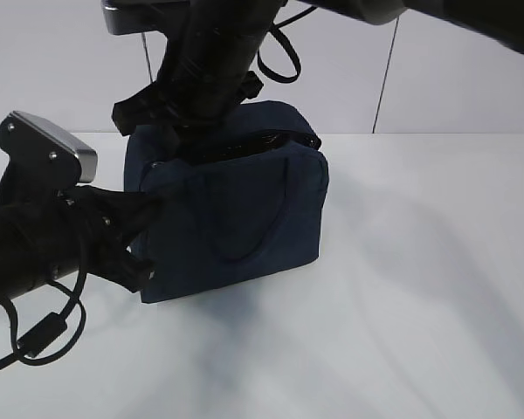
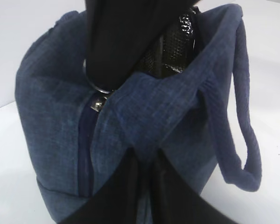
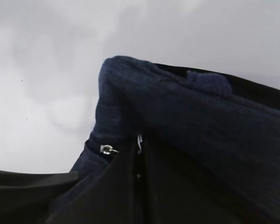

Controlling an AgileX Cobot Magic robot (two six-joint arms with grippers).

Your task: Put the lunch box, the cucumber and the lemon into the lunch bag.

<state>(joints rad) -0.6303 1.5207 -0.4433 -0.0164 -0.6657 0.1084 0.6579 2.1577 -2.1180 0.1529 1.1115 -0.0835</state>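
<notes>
Here the desk (image 1: 419,288) is a plain white matte surface, bare apart from the soft grey shadows of the arms that fall across its middle and near edge, and it runs back to a pale grey-white wall (image 1: 61,78) whose panels are split by thin dark vertical seams. The navy lunch bag (image 1: 236,218) stands upright left of the desk's middle, nearer the far edge than the near one, its broad side with a loop handle (image 1: 253,227) turned toward the near edge. Its top gapes partly open, and in the left wrist view a shiny dark lining (image 2: 170,56) shows inside the mouth. The left gripper (image 1: 148,236) reaches in from the desk's left side and meets the bag's left end high up; in its own wrist view the fingers (image 2: 126,186) are pressed close together with a fold of the blue fabric pinched between them, just beside the zipper track (image 2: 85,154) that runs down that end. The right gripper (image 1: 179,131) comes down from above onto the bag's top left corner, where its black fingers (image 3: 121,186) are closed tight at the zipper; a metal ring pull (image 2: 95,86) curves around the dark finger in the left wrist view, and a small silver slider (image 3: 107,150) sits just beside the fingers in the right wrist view. Whether the ring itself is clamped cannot be told. A black cable (image 1: 279,52) arches up behind the right arm. A black cable (image 1: 44,336) loops under the left arm near the near-left corner.
</notes>
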